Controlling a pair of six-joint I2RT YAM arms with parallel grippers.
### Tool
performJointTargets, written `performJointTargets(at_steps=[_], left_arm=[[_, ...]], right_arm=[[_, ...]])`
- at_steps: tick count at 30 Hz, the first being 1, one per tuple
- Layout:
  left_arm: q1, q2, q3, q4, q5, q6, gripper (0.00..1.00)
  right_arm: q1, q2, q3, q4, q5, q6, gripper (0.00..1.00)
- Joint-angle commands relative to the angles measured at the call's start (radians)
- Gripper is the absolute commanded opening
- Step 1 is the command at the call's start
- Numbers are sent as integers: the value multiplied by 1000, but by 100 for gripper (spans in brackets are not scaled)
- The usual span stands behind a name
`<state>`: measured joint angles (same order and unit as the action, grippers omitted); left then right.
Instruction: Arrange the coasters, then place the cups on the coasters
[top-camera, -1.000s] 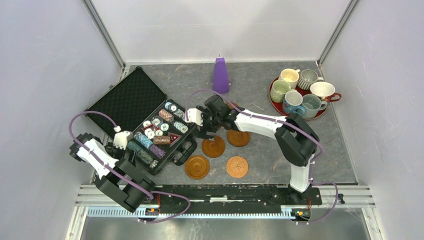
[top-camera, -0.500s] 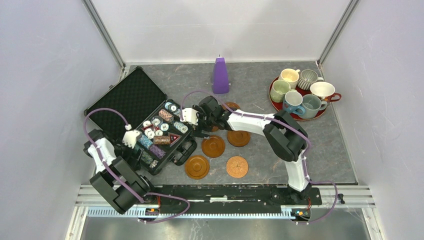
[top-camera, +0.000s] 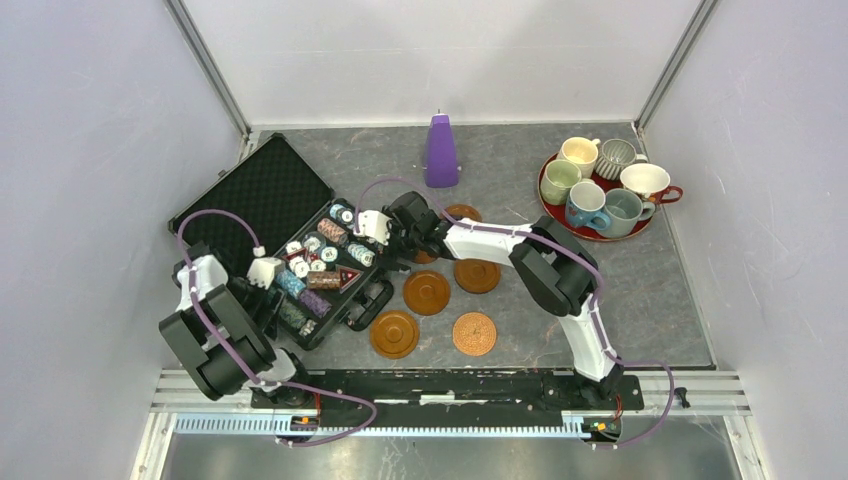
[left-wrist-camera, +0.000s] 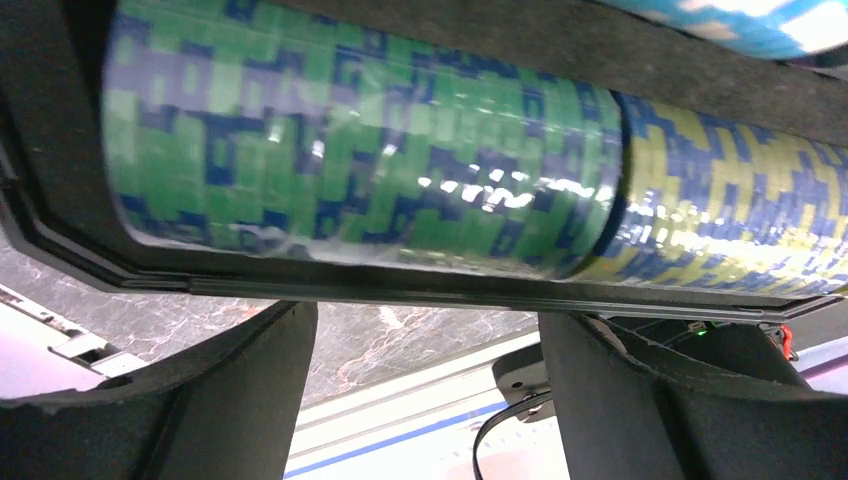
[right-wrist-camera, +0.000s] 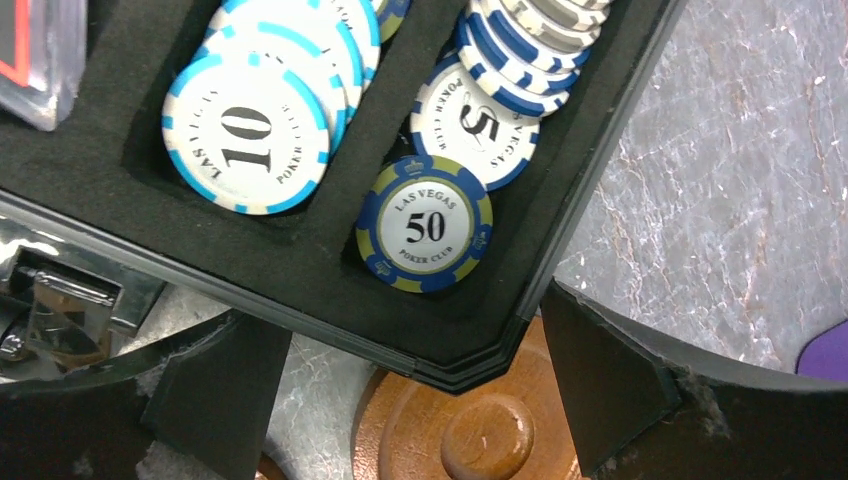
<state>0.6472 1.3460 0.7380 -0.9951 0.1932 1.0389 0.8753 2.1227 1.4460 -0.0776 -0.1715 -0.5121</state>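
1. Top external view: right gripper (top-camera: 398, 243) is hovering at the far-right corner of the open chip case (top-camera: 250, 200), at the left edge of the coasters (top-camera: 427, 292).
2. Right wrist view: its jaws are standing wide and gripping nothing. 1 glossy coaster (right-wrist-camera: 470, 432) is lying on the table (right-wrist-camera: 720, 150) below the gap, with the case corner overlapping its far edge. A 50 chip (right-wrist-camera: 425, 224) is sitting in the corner slot.
3. Left gripper (top-camera: 272, 287) is hanging over the near-left side of the case. Left wrist view: fingers (left-wrist-camera: 240, 390) are standing apart with bare table showing between them, nothing held. A row of green-and-blue chips (left-wrist-camera: 350, 150) is lying just beyond the tips.
4. All 6 coasters are lying mid-table, right of the case and close together. 3 glossy ones are showing fully, the patterned coaster (top-camera: 474, 333) is sitting near right, and 2 more are partly hiding under the right arm.
5. All 6 cups (top-camera: 584, 205) are standing on the red tray (top-camera: 592, 236) at far right, well apart from the coasters.
6. Purple cone (top-camera: 441, 150) is standing upright at far centre.
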Motion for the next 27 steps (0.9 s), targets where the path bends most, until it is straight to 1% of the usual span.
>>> performJointTargets(at_steps=[1, 7, 10, 12, 20, 27], left_arm=[[-69, 70, 68, 391, 265, -251, 86], [-125, 168, 165, 489, 245, -371, 86], [-152, 215, 213, 538, 228, -420, 86], [-163, 252, 245, 569, 220, -457, 86], [-207, 424, 408, 626, 204, -540, 87], [-232, 565, 589, 653, 154, -615, 87]], right_arm=[[5, 46, 104, 70, 52, 45, 99], [0, 108, 223, 57, 90, 43, 99], [-9, 128, 253, 70, 113, 51, 99], [-20, 142, 266, 112, 118, 63, 99], [-59, 252, 397, 142, 130, 78, 99], [-64, 300, 440, 185, 165, 72, 99]])
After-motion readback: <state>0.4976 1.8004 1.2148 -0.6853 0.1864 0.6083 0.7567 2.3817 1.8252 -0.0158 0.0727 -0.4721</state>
